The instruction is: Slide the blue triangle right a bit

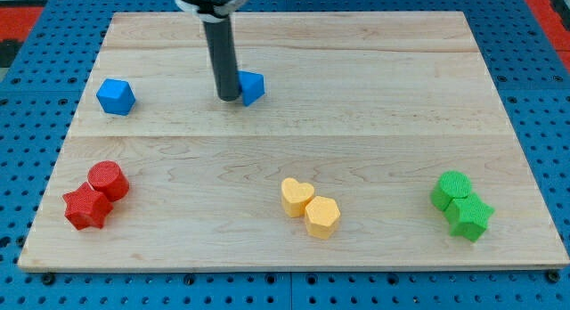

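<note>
Tip (229, 98) touching blue triangle (252, 86) on its left side; no writing visible.

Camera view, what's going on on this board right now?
A robot arm's rod is working the blue triangle near the view's top. My tip sits right against the triangle's left side, placed to push it toward the view's right. A second blue block lies apart to the left. Along the view's bottom sit three untouched pairs: red blocks at left, yellow blocks in the middle, green blocks at right.
</note>
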`<state>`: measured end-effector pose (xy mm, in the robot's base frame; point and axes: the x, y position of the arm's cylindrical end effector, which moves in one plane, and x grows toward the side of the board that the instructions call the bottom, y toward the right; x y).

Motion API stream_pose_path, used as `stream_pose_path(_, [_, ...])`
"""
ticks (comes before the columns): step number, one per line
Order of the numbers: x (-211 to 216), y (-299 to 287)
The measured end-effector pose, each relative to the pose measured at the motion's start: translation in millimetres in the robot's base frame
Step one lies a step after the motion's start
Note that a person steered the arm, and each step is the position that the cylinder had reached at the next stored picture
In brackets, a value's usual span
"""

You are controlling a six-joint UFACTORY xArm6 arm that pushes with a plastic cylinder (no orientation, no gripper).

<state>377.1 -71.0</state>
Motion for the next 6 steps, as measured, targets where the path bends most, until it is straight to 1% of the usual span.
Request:
stream_pose_path(1, [0.0,-5.1])
stream_pose_path(2, [-10.1,-56.2])
stream_pose_path(3, [-14.4,-15.0])
stream_pose_path(4, [13.1,27.4])
stream_pose_path(5, [27.2,42.3])
stream_pose_path(6, [3.1,-31.1])
